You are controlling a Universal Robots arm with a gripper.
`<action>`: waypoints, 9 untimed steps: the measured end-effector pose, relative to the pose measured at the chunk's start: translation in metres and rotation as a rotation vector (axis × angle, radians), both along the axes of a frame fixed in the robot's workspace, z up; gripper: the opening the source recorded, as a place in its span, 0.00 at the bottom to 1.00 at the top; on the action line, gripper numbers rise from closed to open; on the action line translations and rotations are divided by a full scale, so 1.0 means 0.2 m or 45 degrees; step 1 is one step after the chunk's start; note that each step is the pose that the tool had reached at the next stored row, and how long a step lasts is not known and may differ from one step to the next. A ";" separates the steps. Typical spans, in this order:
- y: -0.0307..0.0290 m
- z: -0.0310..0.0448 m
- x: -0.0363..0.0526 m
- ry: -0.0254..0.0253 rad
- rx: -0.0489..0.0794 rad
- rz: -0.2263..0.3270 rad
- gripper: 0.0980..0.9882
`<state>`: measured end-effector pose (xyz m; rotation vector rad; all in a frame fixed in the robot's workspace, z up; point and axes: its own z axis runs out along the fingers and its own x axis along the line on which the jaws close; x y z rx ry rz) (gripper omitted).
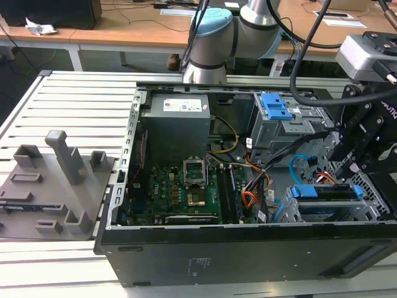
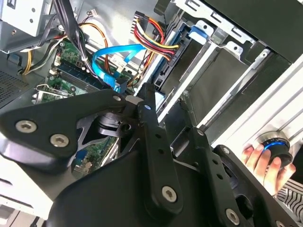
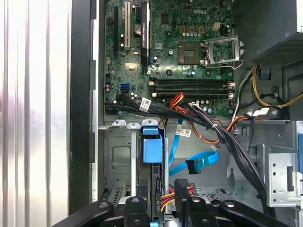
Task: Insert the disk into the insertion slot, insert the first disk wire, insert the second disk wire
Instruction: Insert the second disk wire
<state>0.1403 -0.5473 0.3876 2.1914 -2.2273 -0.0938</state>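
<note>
At four o'clock in the exterior view, the disk (image 1: 325, 194) sits in the insertion slot (image 1: 374, 210), so I hang my pincer (image 1: 350, 169), half open, above its connector end, near the seemingly unplugged second disk wire (image 1: 296, 162).

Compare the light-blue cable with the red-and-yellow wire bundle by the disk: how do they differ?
The light-blue cable is one flat ribbon. The red-and-yellow wire bundle is several separate round wires. The light-blue cable's dark plug seems to hang loose, joined to nothing, and so does the bundle's black plug. Both end in dark plugs.
</note>
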 end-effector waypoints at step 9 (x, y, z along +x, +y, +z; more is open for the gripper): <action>0.000 0.001 0.000 0.0000 0.000 0.110 0.30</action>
